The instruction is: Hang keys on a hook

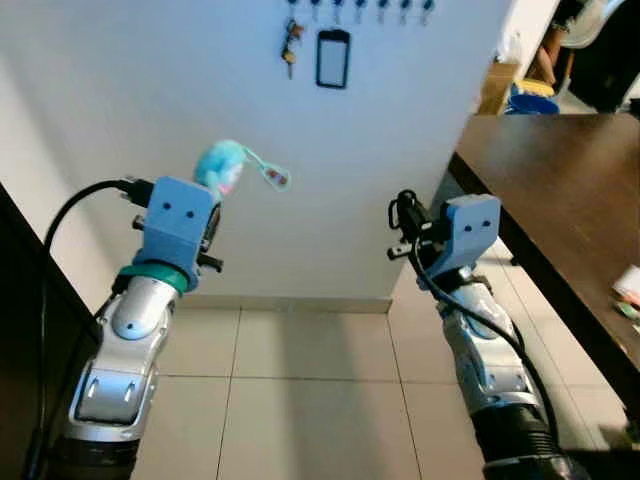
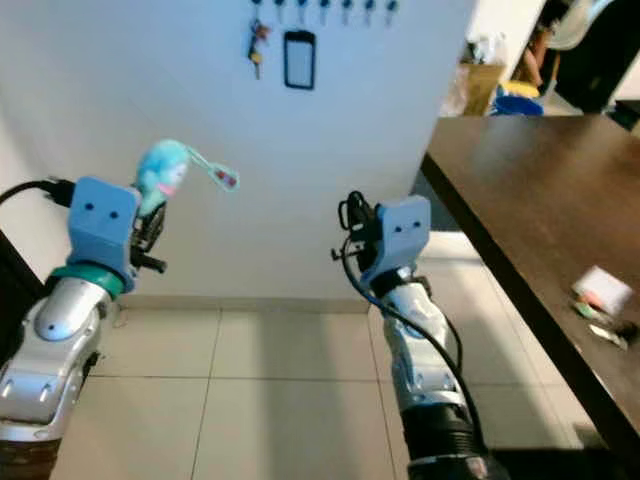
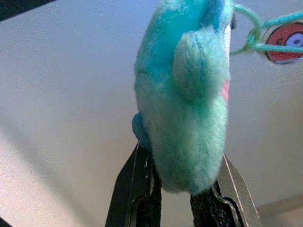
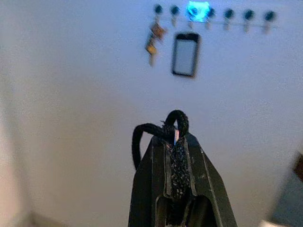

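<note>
A turquoise plush keychain [image 1: 220,165] with a thin ring and a round red tag [image 3: 284,38] sticks up from my left gripper [image 3: 182,187], which is shut on the plush's lower end. I hold it raised in front of the white wall, below and left of the row of hooks [image 1: 360,8]. A bunch of keys [image 1: 290,45] and a black-framed rectangle [image 1: 333,58] hang from two of those hooks. My right gripper [image 4: 175,142] is raised toward the same wall, shut on a black cord loop [image 4: 142,137].
A dark wooden table [image 1: 570,200] runs along the right, with small items [image 2: 600,295] near its edge. Dark furniture [image 1: 20,300] borders the left. Beige tiled floor [image 1: 320,400] lies below the arms. A cardboard box [image 1: 495,85] and a blue bin [image 1: 530,100] stand beyond the wall's corner.
</note>
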### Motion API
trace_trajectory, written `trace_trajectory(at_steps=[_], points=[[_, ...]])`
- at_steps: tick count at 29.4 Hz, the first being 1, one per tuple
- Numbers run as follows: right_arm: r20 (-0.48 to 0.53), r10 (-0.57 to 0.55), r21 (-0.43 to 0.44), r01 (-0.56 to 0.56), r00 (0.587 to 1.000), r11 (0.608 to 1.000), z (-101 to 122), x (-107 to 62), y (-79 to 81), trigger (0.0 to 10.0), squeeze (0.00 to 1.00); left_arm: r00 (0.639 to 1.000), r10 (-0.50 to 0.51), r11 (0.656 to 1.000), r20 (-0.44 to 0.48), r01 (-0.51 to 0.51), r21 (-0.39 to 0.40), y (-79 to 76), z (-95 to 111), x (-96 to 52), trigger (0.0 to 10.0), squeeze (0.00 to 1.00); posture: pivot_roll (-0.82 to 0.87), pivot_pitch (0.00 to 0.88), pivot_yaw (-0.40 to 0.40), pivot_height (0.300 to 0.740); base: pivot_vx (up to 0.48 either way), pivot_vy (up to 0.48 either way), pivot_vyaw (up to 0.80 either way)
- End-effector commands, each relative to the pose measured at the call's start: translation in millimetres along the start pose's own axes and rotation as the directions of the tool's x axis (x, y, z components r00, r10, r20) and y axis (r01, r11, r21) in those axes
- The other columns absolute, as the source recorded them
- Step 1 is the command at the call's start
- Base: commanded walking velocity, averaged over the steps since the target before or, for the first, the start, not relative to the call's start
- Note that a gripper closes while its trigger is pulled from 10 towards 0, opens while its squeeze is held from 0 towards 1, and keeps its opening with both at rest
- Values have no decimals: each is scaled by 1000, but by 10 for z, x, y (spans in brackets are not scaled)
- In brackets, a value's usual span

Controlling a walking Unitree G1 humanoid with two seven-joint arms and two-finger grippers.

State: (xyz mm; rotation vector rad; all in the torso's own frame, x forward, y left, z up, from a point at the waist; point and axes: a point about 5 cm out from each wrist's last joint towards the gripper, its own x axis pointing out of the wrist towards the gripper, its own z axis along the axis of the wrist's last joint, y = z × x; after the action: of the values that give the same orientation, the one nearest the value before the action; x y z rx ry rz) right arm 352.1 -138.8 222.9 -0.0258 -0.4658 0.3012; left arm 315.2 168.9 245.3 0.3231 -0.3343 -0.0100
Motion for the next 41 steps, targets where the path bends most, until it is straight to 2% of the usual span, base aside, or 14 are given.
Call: trace_trajectory(at_steps=[1,13,25,31,35,41], points=[[-14,-22,17,22,1000,1000,-26,-17,-38,10000,0,1000,-13,1000,15,14,-5,-17,26,-9,10000,0,86,92,69,740,480,0,0],[8,-66,-7,66,998,998,32,7,-140,10000,0,997,-53,999,47,53,-4,-90,99,8,10000,0,83,89,70,740,480,0,-621],[14,-59,-15,59,998,998,36,15,-120,10000,0,998,-52,999,46,53,-2,-86,92,5,10000,0,83,83,70,740,480,0,0],[16,15,-47,-14,1000,999,33,12,-47,10000,0,998,-41,999,50,41,2,-74,89,2,10000,0,84,77,68,740,480,0,0],[27,9,-38,-8,1000,999,44,13,-46,10000,0,992,-67,998,106,65,21,-95,147,-37,10000,0,85,75,68,740,142,0,0],[44,23,-66,-20,999,998,77,28,-51,10000,0,990,-76,997,115,74,19,-117,158,-53,10000,0,85,72,70,740,0,0,0]])
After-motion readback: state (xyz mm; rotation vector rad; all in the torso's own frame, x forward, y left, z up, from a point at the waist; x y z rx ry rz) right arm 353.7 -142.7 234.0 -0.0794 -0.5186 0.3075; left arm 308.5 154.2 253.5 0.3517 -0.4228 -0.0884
